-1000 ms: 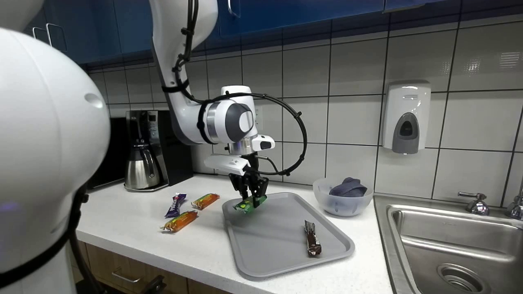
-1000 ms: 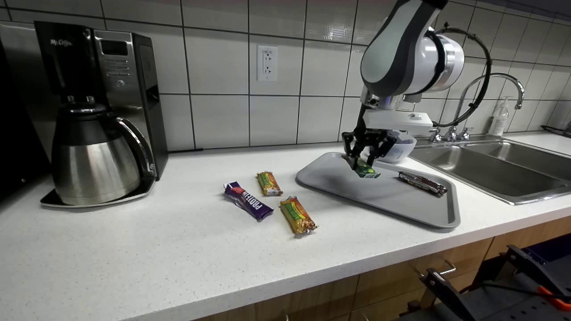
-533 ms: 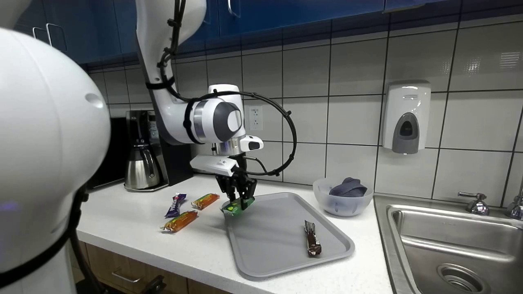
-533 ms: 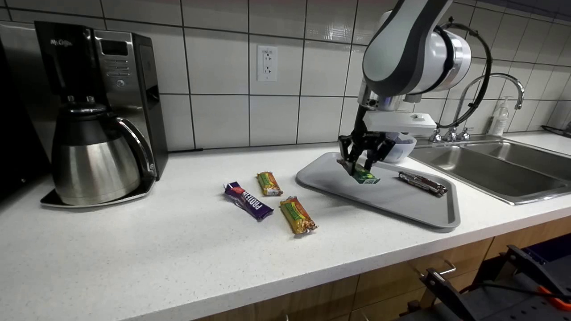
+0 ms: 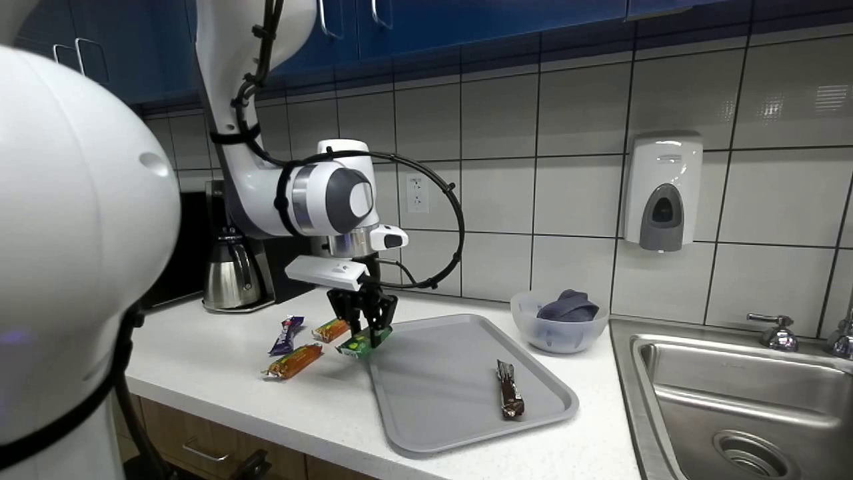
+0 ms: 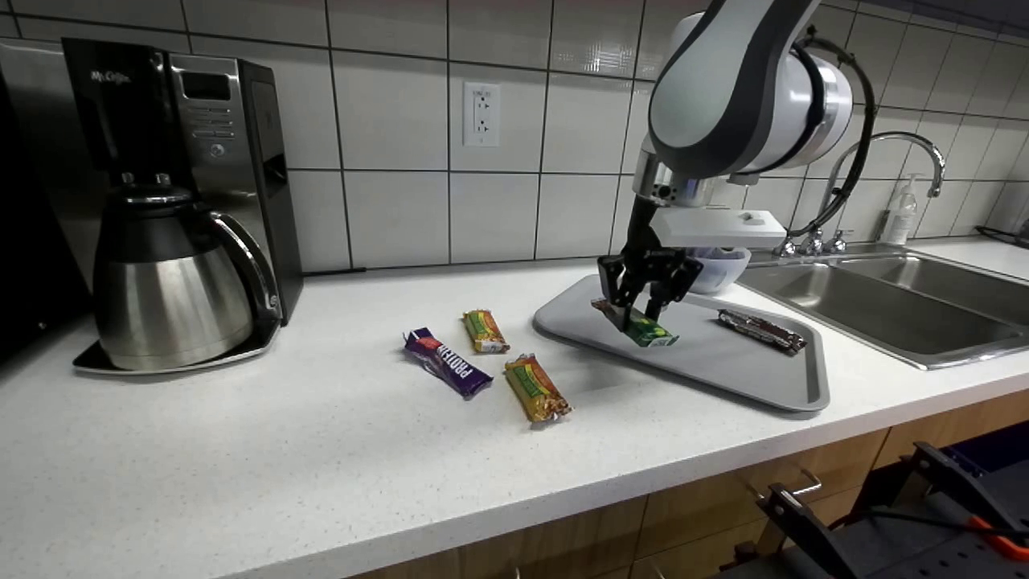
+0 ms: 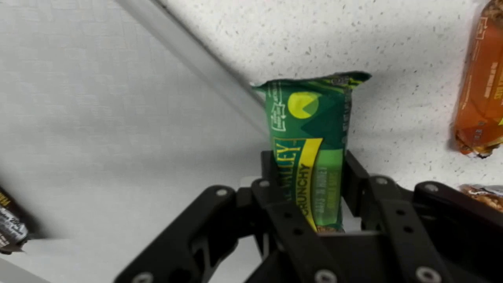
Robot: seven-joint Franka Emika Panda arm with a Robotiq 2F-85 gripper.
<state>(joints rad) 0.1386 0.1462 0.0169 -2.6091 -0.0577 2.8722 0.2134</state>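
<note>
End effector (image 7: 308, 173) gripping green bar (image 7: 308, 118) over edge of gray tray (image 5: 453, 407). Nearby on white surface (image 6: 321, 474): 2 orange bars (image 6: 537, 392), then 1 purple bar (image 6: 447, 362). Farther: 1 brown bar (image 5: 510, 391) on tray. Well apart: coffee maker (image 6: 219, 157) by tiled wall (image 6: 394, 112).

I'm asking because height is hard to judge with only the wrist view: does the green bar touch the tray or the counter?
Observer: Neither. Taking both exterior views together, the gripper holds the green bar clear of the tray and the counter.

Operator: Thanks. The dark bar is cut off at my left edge; does it lie wholly on the tray?

Observer: Yes, both exterior views show it there from end to end.

Operator: Does any bar lie outside my picture?

Observer: Yes, a purple bar lies on the counter.
</note>
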